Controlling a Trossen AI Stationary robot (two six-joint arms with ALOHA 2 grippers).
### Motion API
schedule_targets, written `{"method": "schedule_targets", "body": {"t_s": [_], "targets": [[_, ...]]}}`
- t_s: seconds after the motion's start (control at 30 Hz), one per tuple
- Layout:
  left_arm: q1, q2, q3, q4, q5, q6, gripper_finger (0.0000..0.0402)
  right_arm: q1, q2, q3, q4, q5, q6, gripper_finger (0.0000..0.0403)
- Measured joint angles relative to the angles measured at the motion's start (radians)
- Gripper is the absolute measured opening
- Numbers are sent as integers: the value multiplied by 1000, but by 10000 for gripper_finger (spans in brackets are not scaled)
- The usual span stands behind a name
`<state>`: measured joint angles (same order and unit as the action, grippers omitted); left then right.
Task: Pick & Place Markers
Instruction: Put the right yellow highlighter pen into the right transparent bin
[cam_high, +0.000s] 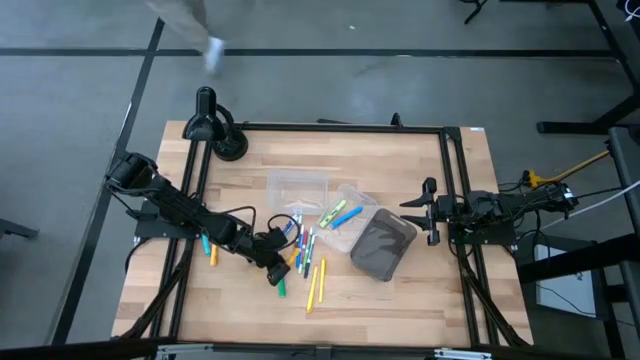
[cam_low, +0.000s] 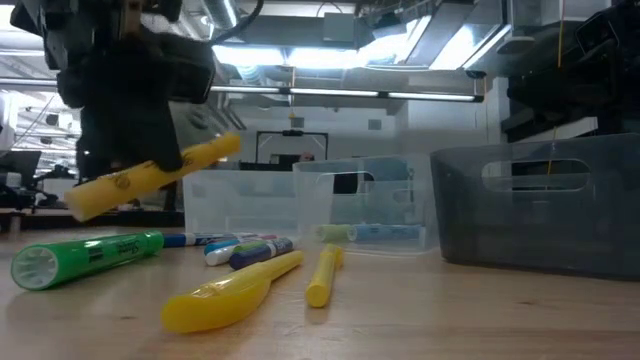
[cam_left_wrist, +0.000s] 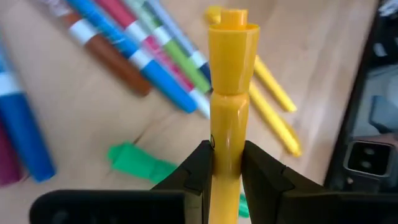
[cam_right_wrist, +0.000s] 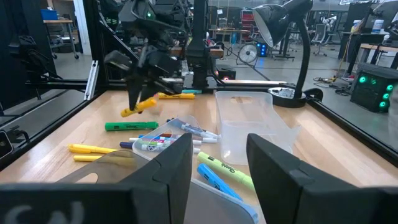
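I note two clear trays beside the dark grey bin (cam_high: 384, 245). The nearer tray (cam_high: 345, 222) touches the bin and holds a green marker (cam_right_wrist: 225, 170) and a blue marker (cam_right_wrist: 214, 180); the farther tray (cam_high: 298, 187) shows nothing inside. I cannot see into the bin.

My left gripper (cam_left_wrist: 225, 163) is clamped on a yellow marker (cam_left_wrist: 229, 93), raised off the table, well apart from the bin. The marker is capped, stubby and tilted. A loose pile of markers (cam_high: 300, 240) lies between it and the bin. My right gripper (cam_right_wrist: 219, 165) waits beyond the bin with jaws spread.
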<state>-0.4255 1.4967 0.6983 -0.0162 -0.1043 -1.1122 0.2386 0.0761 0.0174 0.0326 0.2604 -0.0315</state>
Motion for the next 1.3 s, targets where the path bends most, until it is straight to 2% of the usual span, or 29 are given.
{"method": "schedule_targets", "body": {"t_s": [0.17,0.53,0.73,1.03,1.3], "targets": [[3,0,0,88,-6,80,59,0,0,0,0,0,0,152],[3,-1,0,256,-87,306,59,0,0,0,0,0,0,152],[21,-1,0,352,-88,412,59,0,0,0,0,0,0,152],[92,-1,0,501,-88,594,59,0,0,0,0,0,0,152],[167,-2,0,543,-88,663,59,0,0,0,0,0,0,152]]}}
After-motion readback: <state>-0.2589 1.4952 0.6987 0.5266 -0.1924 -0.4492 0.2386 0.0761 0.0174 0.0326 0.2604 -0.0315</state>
